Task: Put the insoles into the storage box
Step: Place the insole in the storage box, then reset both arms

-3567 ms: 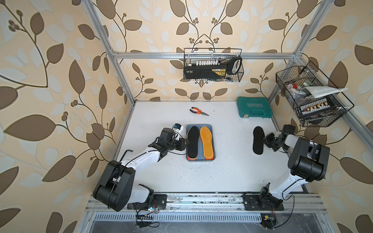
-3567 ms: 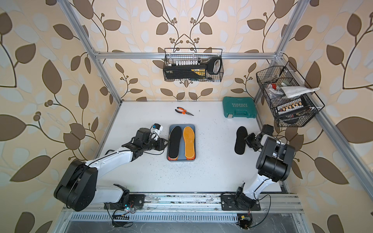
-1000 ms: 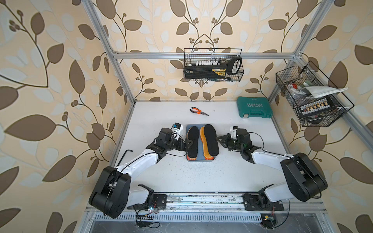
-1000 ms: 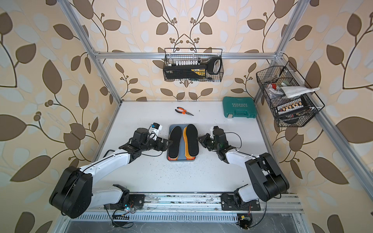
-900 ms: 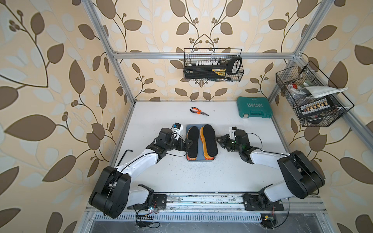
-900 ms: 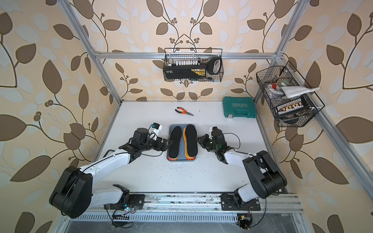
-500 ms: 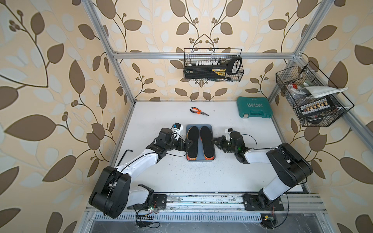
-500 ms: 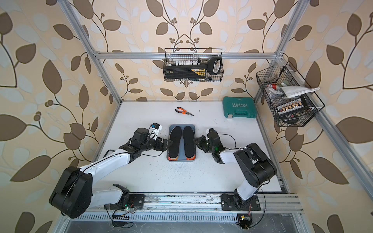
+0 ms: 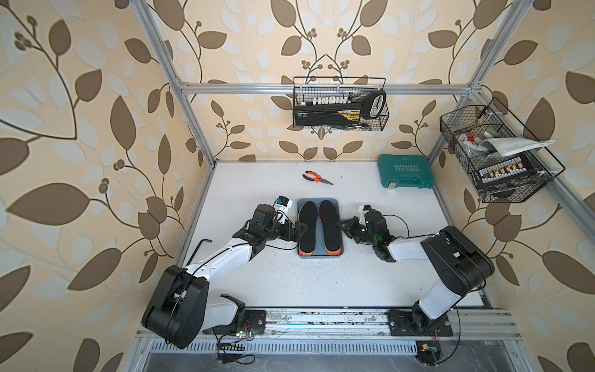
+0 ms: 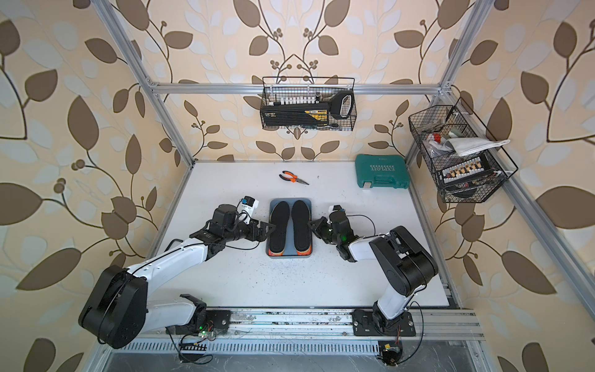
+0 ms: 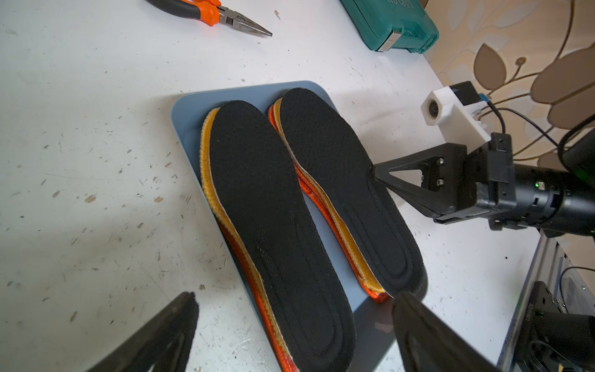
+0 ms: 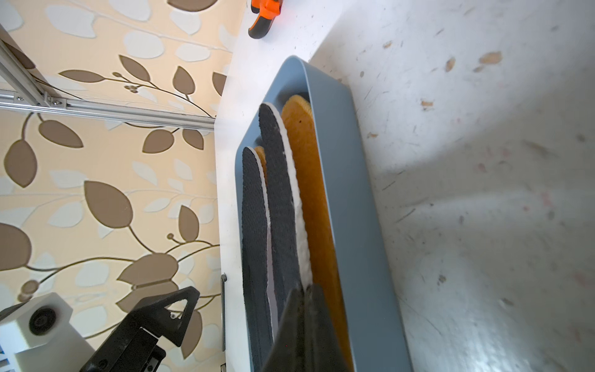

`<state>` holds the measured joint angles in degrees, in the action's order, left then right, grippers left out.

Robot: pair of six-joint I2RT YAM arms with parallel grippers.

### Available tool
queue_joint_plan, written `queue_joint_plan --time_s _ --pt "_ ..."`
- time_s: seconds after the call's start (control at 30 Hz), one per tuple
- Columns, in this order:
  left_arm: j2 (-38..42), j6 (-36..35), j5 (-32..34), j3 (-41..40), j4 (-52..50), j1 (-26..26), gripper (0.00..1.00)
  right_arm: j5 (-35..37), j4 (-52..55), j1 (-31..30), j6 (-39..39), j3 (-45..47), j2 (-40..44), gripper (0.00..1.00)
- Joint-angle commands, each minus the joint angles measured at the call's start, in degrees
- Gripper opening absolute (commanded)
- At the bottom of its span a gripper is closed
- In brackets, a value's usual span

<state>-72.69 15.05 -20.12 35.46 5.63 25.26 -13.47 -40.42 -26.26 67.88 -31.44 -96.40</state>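
At the table's (image 9: 322, 283) middle the left end effector (image 9: 302, 232) is standing wide open just left of the storage box (image 9: 317, 202), the right end effector (image 9: 342, 225) is pinching the right black insole (image 9: 329, 225) lying inside on the orange insoles (image 11: 373, 292), and pliers (image 9: 317, 178) are lying beyond.

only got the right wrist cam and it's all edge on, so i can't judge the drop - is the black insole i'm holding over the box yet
Observer: Yes. In both top views the held black insole lies lengthwise over the storage box, beside the other black insole and on top of an orange-edged pile.
Operator: where am i gripping it
Observer: The left wrist view shows the right pincer shut on its outer side edge, about mid-length.
Operator: is the left arm clamped on anything
Observer: No. The left pincer stands wide open by the box's opposite side.
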Motion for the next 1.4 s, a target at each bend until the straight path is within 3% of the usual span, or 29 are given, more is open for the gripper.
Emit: queue_joint_plan --time_s 0.0,0.13,0.3,0.57,0.67,0.73,0.87,0.93,1.03,1.1,1.17,1.27,1.37 --pt "0.53 -0.39 -0.89 0.28 0.52 0.49 0.98 1.06 0.97 -0.49 -1.65 0.41 0.87 0.00" --pt "0.18 -0.44 -0.80 0.40 0.44 0.42 0.98 2.24 4.56 -0.48 -3.12 0.11 3.06 0.06" --pt "-0.26 -0.38 -0.76 0.69 0.17 0.43 0.98 2.34 7.32 -0.76 -4.21 -0.35 5.20 0.22" --pt "-0.19 -0.60 -0.12 0.85 -0.32 0.44 0.98 3.20 16.39 -1.45 -8.03 -2.07 11.13 0.31" --pt "1.44 -0.36 0.89 -0.10 0.52 0.47 0.98 7.01 28.37 -1.51 -16.03 -5.66 17.63 0.44" --pt "4.11 -0.54 2.57 -1.45 1.50 0.50 0.99 13.93 38.27 -1.61 -24.05 -9.04 22.05 0.56" --pt "12.03 -0.78 15.34 -3.77 0.80 0.39 0.99 35.70 48.51 -1.03 -38.68 -12.32 29.49 0.84" --pt "15.74 -1.28 24.47 -4.34 -0.52 0.30 0.99 44.55 47.73 0.22 -45.61 -11.78 31.50 0.87" --pt "19.76 -1.30 42.34 -5.52 -2.55 -0.34 0.99 53.79 38.38 2.66 -57.82 -7.04 32.99 0.89" --pt "21.73 0.00 53.93 -6.68 -3.69 -1.88 0.99 53.88 33.00 6.12 -60.52 -3.46 34.39 0.98" --pt "23.12 -2.07 57.91 -9.53 -0.55 -4.81 0.99 46.93 29.26 10.87 -61.25 -0.40 35.70 0.98" --pt "23.37 -4.41 56.28 -14.96 6.57 -11.95 0.99 40.35 27.18 17.88 -57.02 2.79 35.96 0.98" --pt "20.70 -5.83 52.03 -17.37 11.06 -18.02 0.99 38.42 23.12 21.14 -55.64 5.73 34.28 0.99"
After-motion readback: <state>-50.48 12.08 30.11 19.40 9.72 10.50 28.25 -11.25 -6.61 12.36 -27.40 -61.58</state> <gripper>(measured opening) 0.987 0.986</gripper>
